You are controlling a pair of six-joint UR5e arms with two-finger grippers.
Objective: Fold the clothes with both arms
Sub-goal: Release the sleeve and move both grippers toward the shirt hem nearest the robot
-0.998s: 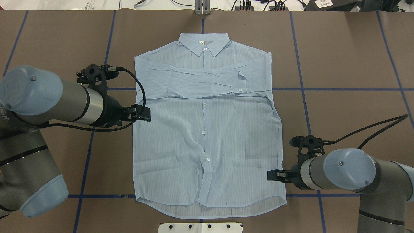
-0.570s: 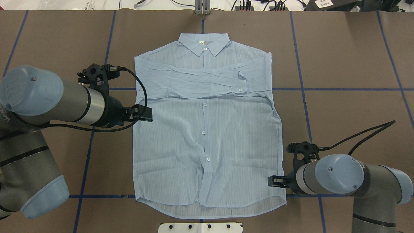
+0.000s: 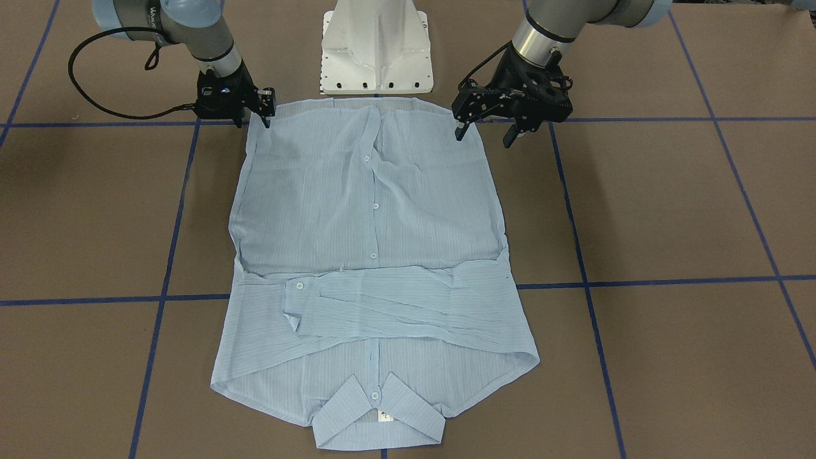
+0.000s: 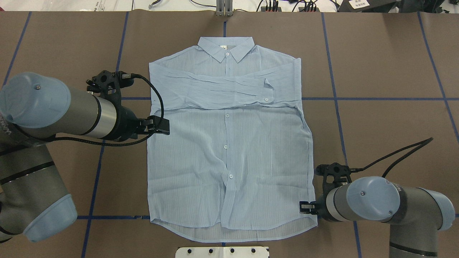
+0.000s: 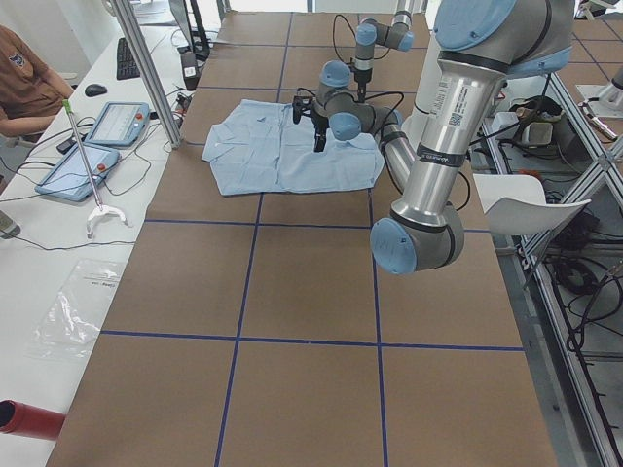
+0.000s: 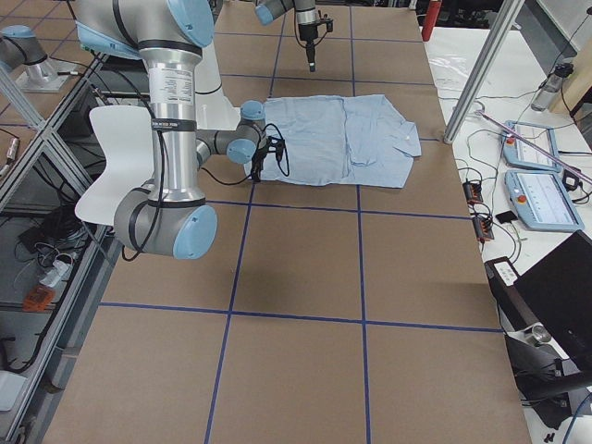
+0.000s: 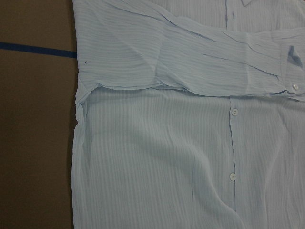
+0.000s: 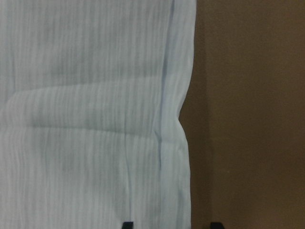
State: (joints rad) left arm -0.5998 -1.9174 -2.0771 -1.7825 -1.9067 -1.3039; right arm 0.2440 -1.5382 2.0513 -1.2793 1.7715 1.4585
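Observation:
The pale blue striped shirt [image 4: 229, 150] lies flat and buttoned on the brown table, collar at the far side, with both sleeves folded across the chest [image 3: 395, 306]. My left gripper [image 4: 163, 125] is open and empty. It hangs above the shirt's left side edge, just below the folded sleeves; in the front view [image 3: 483, 135] its fingers are spread. The left wrist view shows shirt and a strip of table. My right gripper [image 4: 303, 207] is open and low at the shirt's right edge near the hem. In the right wrist view its fingertips [image 8: 127, 224] straddle that edge [image 8: 183, 143].
The white pedestal base [image 3: 376, 51] stands just behind the hem. Blue tape lines cross the brown table [image 4: 376, 64]. Black cables loop off both wrists. A side bench with tablets [image 5: 107, 126] and a seated person [image 5: 24, 78] lies beyond the far edge.
My right gripper has moved along the shirt's right edge toward the hem and slightly inward. My left gripper has shifted a little to the right over the shirt's left edge. The shirt has not moved.

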